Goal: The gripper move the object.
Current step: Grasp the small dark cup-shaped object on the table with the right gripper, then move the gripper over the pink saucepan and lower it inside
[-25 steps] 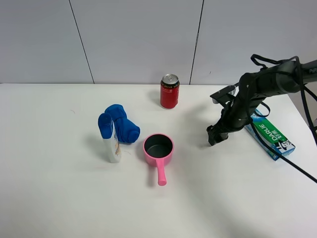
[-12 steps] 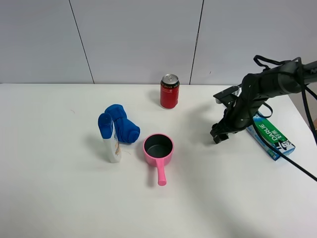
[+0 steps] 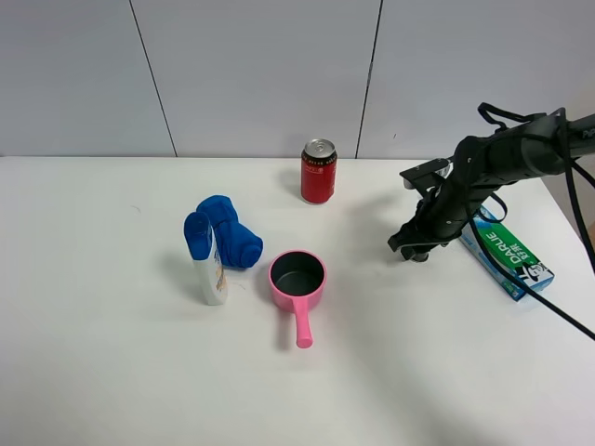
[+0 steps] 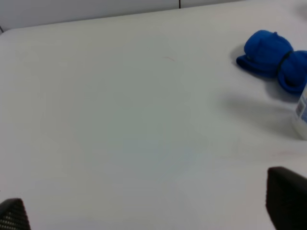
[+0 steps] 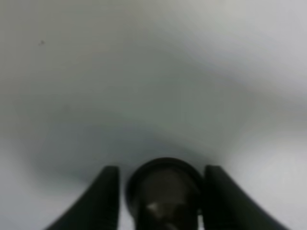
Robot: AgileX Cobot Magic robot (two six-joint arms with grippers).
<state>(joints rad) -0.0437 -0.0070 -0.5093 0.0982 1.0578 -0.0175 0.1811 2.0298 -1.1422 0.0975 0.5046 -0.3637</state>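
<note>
In the right wrist view, the object (image 5: 163, 189) sits between the two fingers (image 5: 103, 196) of the right gripper (image 3: 412, 249), which is closed to a narrow span with one finger close on each flank of the dark dome; the picture is blurred, so firm contact appears likely but cannot be confirmed; the object is therefore located at the gripper tip, over the right part of the table (image 3: 112, 353), and is not clearly resolved in the exterior high view. Compared with one second earlier, the right gripper has shifted a little toward the back of the table and toward the green box (image 3: 509, 253), and its tip now points less steeply downward; the judgement is that the grasp step is complete and the transport step has begun, with the destination not yet reached. The left gripper (image 4: 148, 208) is spread wide, holds nothing and looks out over bare table surface. Proceeding outward in the exterior view: the pink pot (image 3: 299, 297), the white bottle (image 3: 213, 274) and the blue cloth (image 3: 232, 237) have not moved; the soda can (image 3: 318, 174) stands upright at the back of the table, likewise unmoved.
</note>
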